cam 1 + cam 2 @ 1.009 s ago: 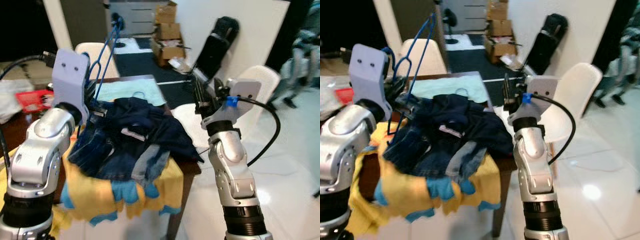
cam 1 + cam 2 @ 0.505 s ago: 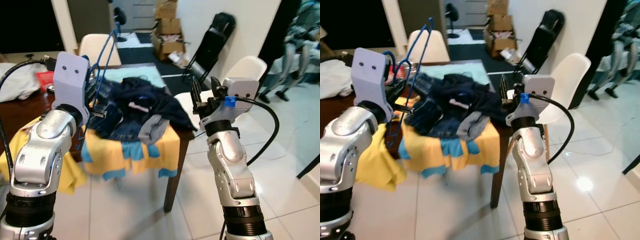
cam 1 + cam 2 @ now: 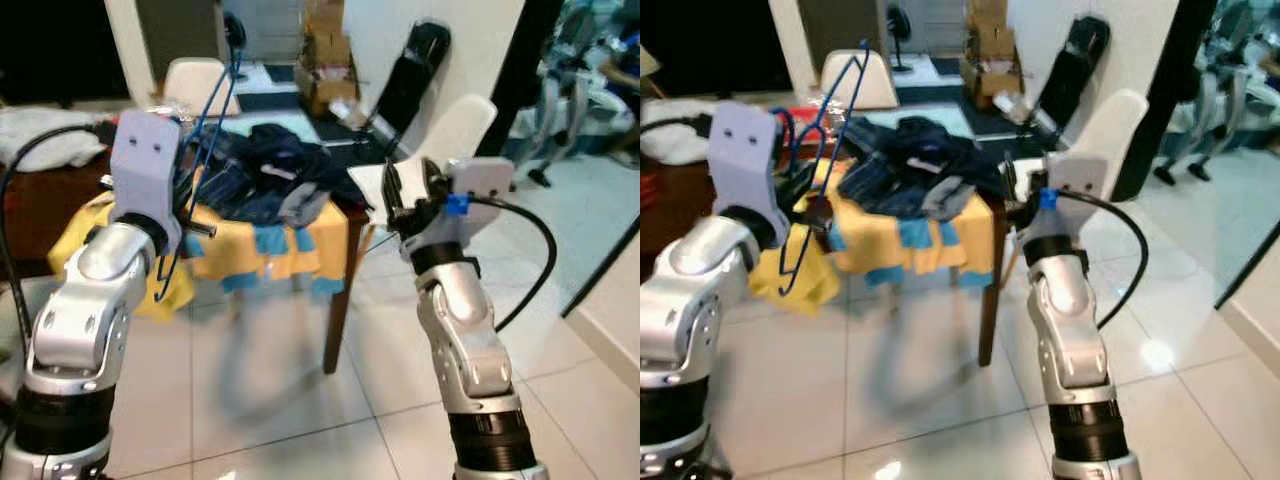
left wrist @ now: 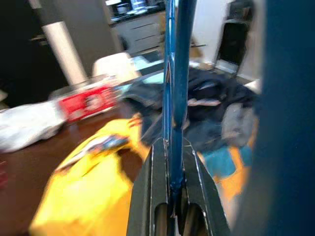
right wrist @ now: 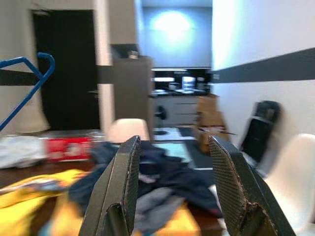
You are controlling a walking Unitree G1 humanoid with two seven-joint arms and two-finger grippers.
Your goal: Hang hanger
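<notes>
A blue wire hanger [image 3: 205, 130] stands upright in front of my left shoulder, and its lower end curls near my left forearm. My left gripper [image 4: 172, 169] is shut on one of its bars, the thin blue bars [image 4: 174, 73] running straight up from between the fingers. In the eye views that left gripper [image 3: 188, 212] sits under its lilac wrist housing, level with the table. My right gripper [image 3: 410, 190] is raised at mid-right with its fingers apart and nothing between them; the right wrist view shows the two black fingers [image 5: 120, 191] wide apart.
A dark wooden table [image 3: 338, 300] stands ahead, draped in yellow cloth [image 3: 250, 245] with a heap of dark blue clothes [image 3: 270, 175] on it. White chairs [image 3: 455, 125] stand right of and behind it. A black folded chair [image 3: 405, 75] and cardboard boxes [image 3: 325, 40] are at the back. Pale tiled floor [image 3: 270, 400] lies in front.
The whole picture has shifted: the table and clothes now look farther off and more floor shows, so the camera moved back. Both grippers keep their pose; the left still grips the hanger.
</notes>
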